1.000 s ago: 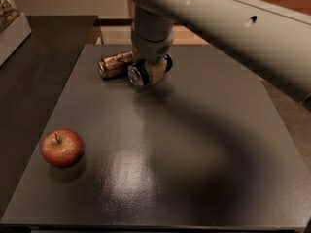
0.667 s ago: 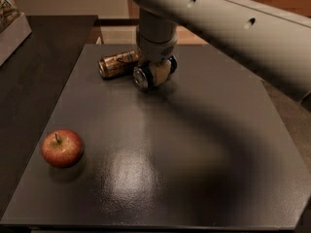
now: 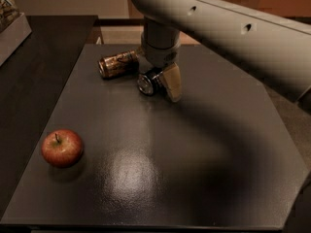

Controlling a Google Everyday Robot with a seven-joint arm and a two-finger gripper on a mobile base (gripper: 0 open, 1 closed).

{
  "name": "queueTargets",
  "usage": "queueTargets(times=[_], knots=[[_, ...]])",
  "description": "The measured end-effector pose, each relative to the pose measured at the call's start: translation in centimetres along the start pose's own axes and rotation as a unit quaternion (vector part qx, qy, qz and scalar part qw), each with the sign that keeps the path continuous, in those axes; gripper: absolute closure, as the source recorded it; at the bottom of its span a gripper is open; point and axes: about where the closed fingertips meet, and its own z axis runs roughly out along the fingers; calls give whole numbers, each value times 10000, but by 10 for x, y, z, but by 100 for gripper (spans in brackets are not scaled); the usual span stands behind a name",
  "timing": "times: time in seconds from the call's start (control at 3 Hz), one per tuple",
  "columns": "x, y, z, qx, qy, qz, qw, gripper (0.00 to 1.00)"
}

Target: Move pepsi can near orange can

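The orange can (image 3: 118,65) lies on its side at the back left of the dark table (image 3: 194,169). The pepsi can (image 3: 146,83) lies on its side just right of and in front of it, silver end toward the camera, very close to the orange can. My gripper (image 3: 158,87) hangs down from the big pale arm and is open at the pepsi can. One finger (image 3: 172,84) shows against the can's right side; the other is hidden behind the can. The can is on the table top.
A red apple (image 3: 61,147) sits at the front left of the table. A lower dark counter (image 3: 34,81) runs along the left, with a pale box (image 3: 9,30) at its far end. The arm (image 3: 233,33) spans the upper right.
The gripper has opened at the pepsi can and moved a little toward the camera and lower, staying beside the orange can. The orange can and apple have not moved.
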Motion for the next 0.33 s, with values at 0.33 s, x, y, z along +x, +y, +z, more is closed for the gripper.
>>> queueTargets(times=[0.33], knots=[[0, 0, 0, 0, 0, 0, 10000, 0]])
